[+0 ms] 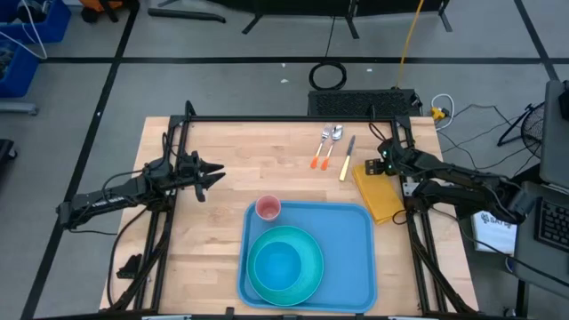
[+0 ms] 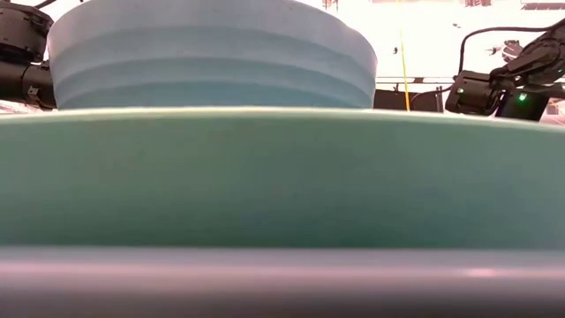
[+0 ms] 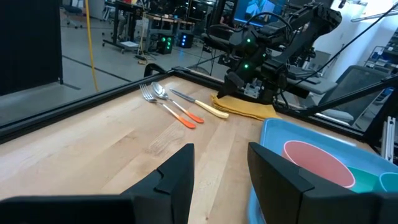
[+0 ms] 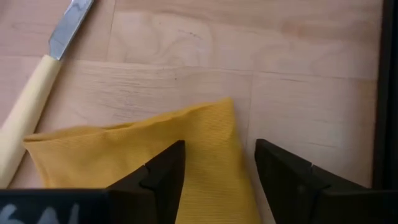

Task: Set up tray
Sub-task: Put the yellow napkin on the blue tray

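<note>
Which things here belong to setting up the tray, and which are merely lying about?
Belong: tray, plate, pink cup, yellow napkin, fork, spoon, knife.
Lying about: cable coil, blue bin.

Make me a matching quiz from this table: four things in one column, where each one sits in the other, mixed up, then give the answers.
Things:
1. pink cup
2. teal plate
3. yellow cloth
4. knife

Places:
A. on the bare table, right of the tray, under the right gripper
B. in the tray's far left corner
C. on the table beyond the tray, next to the fork and spoon
D. filling the tray's near left part

Pairs: 1-B, 2-D, 3-A, 4-C
</note>
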